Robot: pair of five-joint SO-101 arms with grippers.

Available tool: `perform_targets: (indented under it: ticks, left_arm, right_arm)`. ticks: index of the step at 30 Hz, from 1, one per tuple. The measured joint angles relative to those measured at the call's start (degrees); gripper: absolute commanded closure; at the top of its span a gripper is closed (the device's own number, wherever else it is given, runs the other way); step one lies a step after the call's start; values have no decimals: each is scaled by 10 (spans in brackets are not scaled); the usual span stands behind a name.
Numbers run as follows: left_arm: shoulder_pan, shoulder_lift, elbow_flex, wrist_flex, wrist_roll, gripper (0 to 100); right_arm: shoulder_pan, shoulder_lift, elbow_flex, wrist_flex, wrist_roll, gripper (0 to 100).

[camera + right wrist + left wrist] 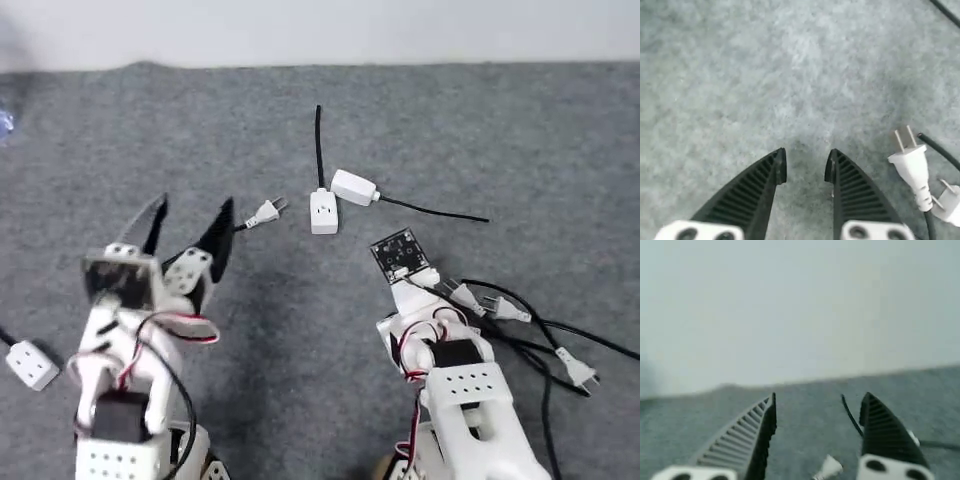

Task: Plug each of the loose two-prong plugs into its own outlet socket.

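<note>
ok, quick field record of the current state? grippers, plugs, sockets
left gripper: open, empty, aimed at far wall
right gripper: open, empty, over bare carpet
nearest plug: loose, prongs toward middle socket
middle socket: slots up, unoccupied; white corded block beside it
other plugs: loose, beside the right arm
far socket: by the left arm's base, away from all plugs

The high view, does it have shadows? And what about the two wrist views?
High view: soft, even light, with a faint shadow on the grey mat beside the left gripper. Right wrist view: a dim shadow on the mat just ahead of the right gripper. Left wrist view: a plain pale wall, with no glare.
</note>
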Motion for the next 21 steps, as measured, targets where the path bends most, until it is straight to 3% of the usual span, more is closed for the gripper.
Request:
perform_targets:
  ticks: [7, 11, 15, 21]
  left_arm:
    - [55, 243, -217, 122, 3, 752]
    - [83, 388, -364, 185, -54, 753]
    - [127, 523, -445, 200, -106, 753]
    - [152, 697, -527, 200, -114, 753]
  right_arm:
    - [2, 0, 1, -9, 0, 872]
    - [10, 0, 1, -10, 0, 872]
    - [83, 0, 1, -31, -1, 872]
    - [205, 0, 1, -49, -2, 872]
